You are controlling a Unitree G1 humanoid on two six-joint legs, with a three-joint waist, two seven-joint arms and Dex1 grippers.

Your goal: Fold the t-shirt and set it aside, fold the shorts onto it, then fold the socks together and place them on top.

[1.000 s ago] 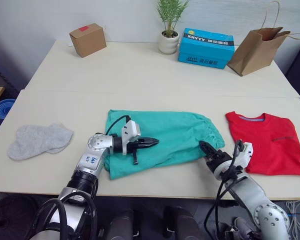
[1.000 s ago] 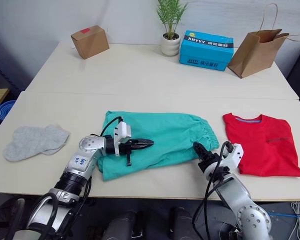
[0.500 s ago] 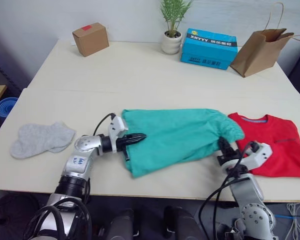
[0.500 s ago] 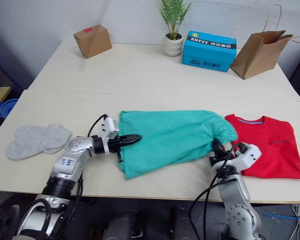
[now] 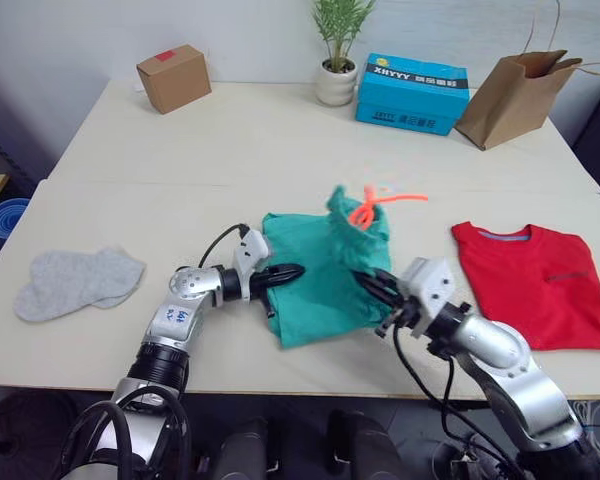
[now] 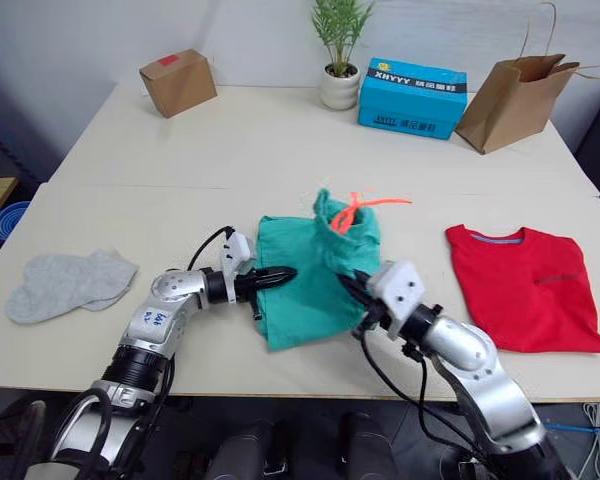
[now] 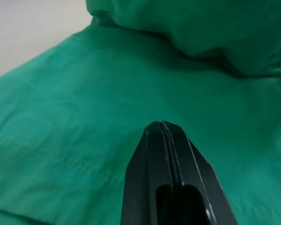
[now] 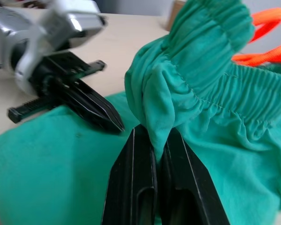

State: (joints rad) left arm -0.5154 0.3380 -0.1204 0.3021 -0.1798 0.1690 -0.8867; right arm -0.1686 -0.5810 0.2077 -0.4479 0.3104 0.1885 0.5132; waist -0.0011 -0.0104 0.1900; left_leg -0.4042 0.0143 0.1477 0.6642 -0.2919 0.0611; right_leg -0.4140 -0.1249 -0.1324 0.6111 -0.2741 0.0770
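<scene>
The teal-green shorts [image 5: 315, 280] lie bunched at the table's middle, with the waistband end [image 8: 201, 75] lifted and the orange drawstring [image 5: 375, 205] sticking up. My right gripper [image 5: 372, 287] is shut on a fold of that waistband [image 8: 155, 133]. My left gripper [image 5: 286, 271] is shut, with nothing between the fingers [image 7: 163, 124], its tips lying on the shorts' left part. The folded red t-shirt [image 5: 538, 282] lies flat at the right. Near the left edge, the grey socks [image 5: 75, 282] rest overlapped.
Along the far table stand a cardboard box [image 5: 174, 78], a potted plant [image 5: 338, 60], a blue carton [image 5: 412, 93] and a brown paper bag [image 5: 515, 95]. A seam [image 5: 130, 183] divides the two tables. A blue object [image 5: 2, 215] sits beyond the left edge.
My right gripper has carried the waistband end leftward and up, so the shorts are doubled over and much shorter. The left gripper stays at the shorts' left part.
</scene>
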